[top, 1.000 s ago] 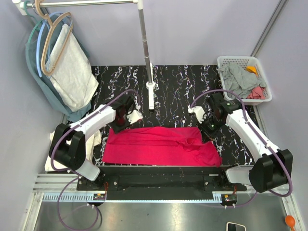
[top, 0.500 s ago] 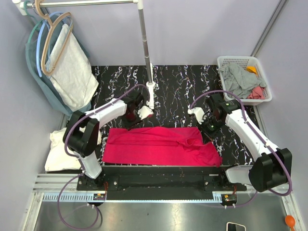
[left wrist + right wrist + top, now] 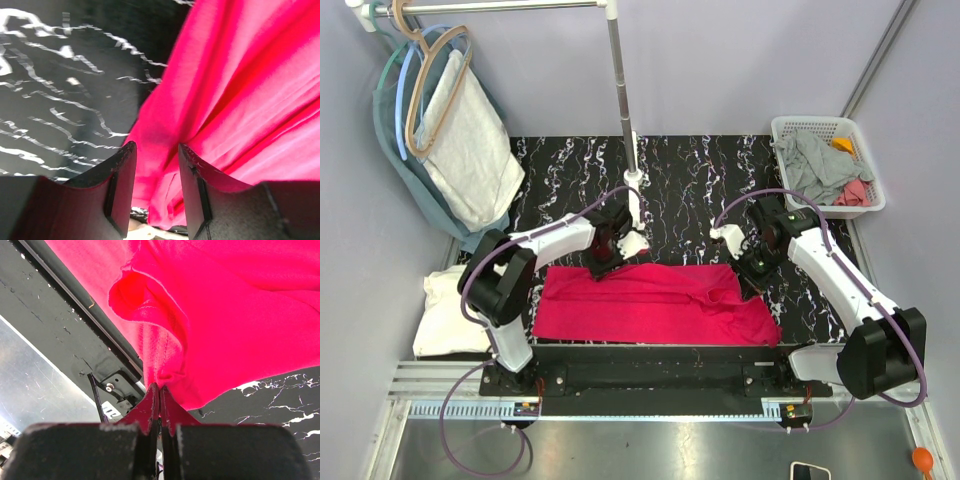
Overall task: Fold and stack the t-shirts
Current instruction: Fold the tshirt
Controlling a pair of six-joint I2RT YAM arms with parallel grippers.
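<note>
Pinching crimson red cotton t-shirt's (image 3: 650,305) far corner in my right gripper (image 3: 159,387); left gripper (image 3: 156,150) parted at far hem, black marbled tabletop (image 3: 680,170) beyond.

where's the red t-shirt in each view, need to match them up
Top external: red t-shirt spread flat on the near part of the table, between the two arms.
Left wrist: red t-shirt fills the right side and the lower middle.
Right wrist: red t-shirt fills the top and the right.
Shared landmark: the black marbled table, at the left in the left wrist view and at the lower right in the right wrist view.
</note>
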